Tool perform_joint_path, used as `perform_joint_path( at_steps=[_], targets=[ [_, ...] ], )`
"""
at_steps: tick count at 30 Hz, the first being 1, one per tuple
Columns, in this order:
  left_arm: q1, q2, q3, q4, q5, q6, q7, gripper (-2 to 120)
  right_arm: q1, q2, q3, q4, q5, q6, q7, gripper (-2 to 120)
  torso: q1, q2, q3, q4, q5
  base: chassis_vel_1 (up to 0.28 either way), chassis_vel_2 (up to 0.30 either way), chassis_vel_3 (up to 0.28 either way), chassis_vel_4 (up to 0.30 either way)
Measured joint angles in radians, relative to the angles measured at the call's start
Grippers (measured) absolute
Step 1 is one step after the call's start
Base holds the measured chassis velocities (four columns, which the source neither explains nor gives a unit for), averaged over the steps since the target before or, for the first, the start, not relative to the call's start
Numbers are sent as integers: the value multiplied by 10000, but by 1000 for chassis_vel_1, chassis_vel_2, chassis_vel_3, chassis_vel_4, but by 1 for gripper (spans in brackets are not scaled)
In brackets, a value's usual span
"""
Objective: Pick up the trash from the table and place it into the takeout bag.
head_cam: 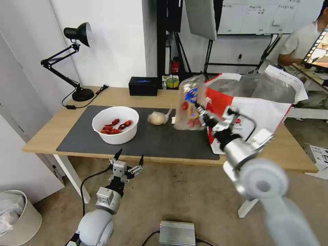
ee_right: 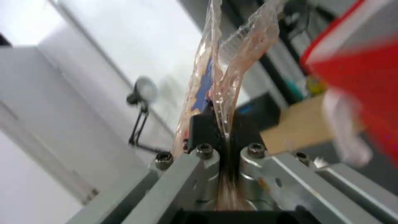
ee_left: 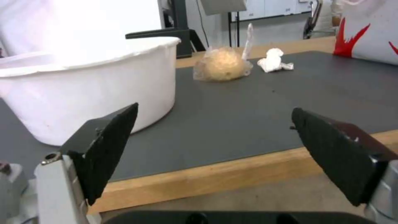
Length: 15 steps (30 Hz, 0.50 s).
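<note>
Head view: the takeout bag (head_cam: 253, 106) stands at the worktop's (head_cam: 102, 97) right end; just beside it, the right tool (head_cam: 198, 114) pinches the clear plastic bag (head_cam: 189, 102), lifted above the mat. Left tool (head_cam: 129, 159) gapes wide below the front edge.

You can't read any words or numbers here. The big boxy white takeout bag with red sides (head_cam: 259, 112) has a small round red logo (head_cam: 238, 121), but its letters are too small to make out. The clear plastic bag (head_cam: 190, 102) has a blue and red sticker (head_cam: 191, 95), too blurry to read. The whiteboard on the back wall (head_cam: 266, 15) has faint writing you can't read.
</note>
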Motion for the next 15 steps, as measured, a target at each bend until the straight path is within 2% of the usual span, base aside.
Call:
perform_joint_path(
  at_steps=[1, 5, 8, 15],
  targets=[
    [86, -11, -105, -69, 21, -1, 32, 100, 119, -291, 383, 54, 391, 17, 110, 0, 0, 0, 0, 0, 1, 0, 0, 0, 0],
    [198, -14, -258, -158, 55, -7, 104, 100, 311, -723, 791, 75, 879, 87, 235, 0, 0, 0, 0, 1, 0, 0, 0, 0, 0],
    [352, -66, -406, -293, 113, -19, 150, 100, 832, -1447, 1310, -134, 1666, 176, 527, 0, 0, 0, 0, 0, -1, 0, 0, 0, 0],
    [473, -266, -413, -410, 279, -28, 165, 100, 1513, -1941, 1473, -670, 2282, 251, 1026, 0, 1, -1, 0, 0, 0, 0, 0, 0, 0]
  ],
)
